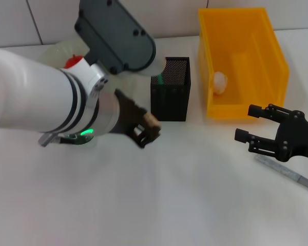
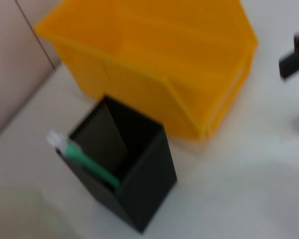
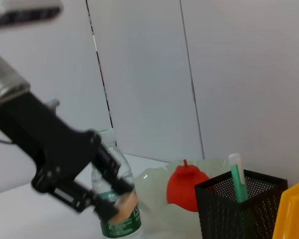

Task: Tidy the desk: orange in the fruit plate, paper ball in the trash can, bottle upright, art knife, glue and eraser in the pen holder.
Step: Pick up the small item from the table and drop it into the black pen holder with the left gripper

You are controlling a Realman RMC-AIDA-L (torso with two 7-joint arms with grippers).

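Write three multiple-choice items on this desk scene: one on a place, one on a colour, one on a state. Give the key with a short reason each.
1. Where does the paper ball lie?
A. inside the yellow bin
B. in the pen holder
C. on the fruit plate

2. What colour is the pen holder?
A. white
B. black
C. red

3. What is the left gripper doing?
A. resting open on the table
B. gripping the bottle
C. holding a small tan eraser beside the pen holder

Key: 1 A, the white ball sits against the bin's inner wall. 2 B, its mesh walls are black. 3 C, the right wrist view shows the eraser pinched at the fingertips, in front of the upright bottle.
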